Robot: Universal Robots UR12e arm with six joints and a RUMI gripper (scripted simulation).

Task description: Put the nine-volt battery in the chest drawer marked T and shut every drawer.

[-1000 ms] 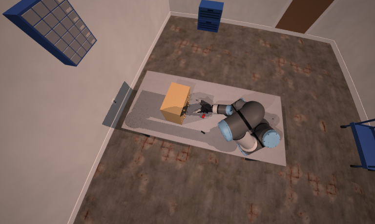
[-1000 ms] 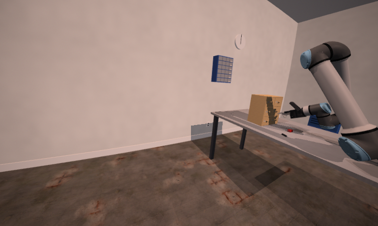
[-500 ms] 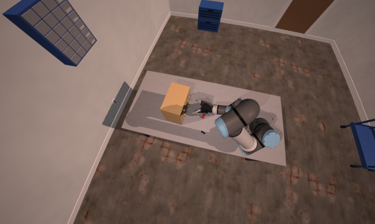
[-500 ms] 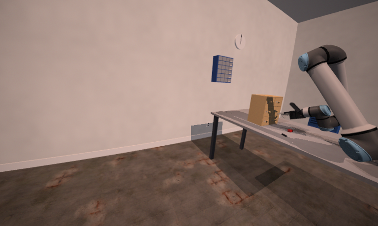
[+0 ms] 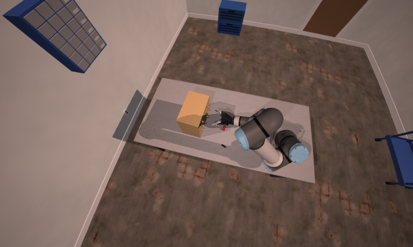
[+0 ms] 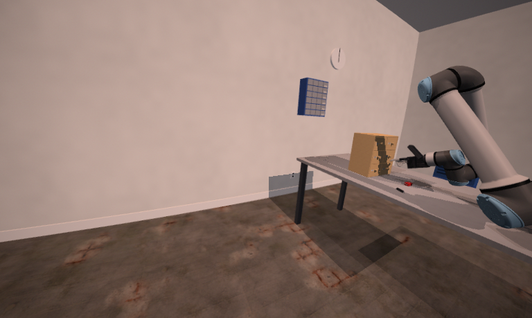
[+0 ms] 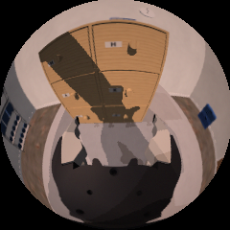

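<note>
Top view looks down from high, exterior from low sideways, wrist close; all share the chest (image 5: 192, 113).

The end effector (image 5: 215, 117) stands wide open, holding nothing, near the drawer front of the chest (image 5: 193, 112), apart from it. The chest blocks the way forward. All drawers look shut. On the desk (image 5: 176, 89), a small red thing (image 5: 223, 127) lies just beside the end effector, and a small black thing (image 5: 223, 146) lies near the front edge.
</note>
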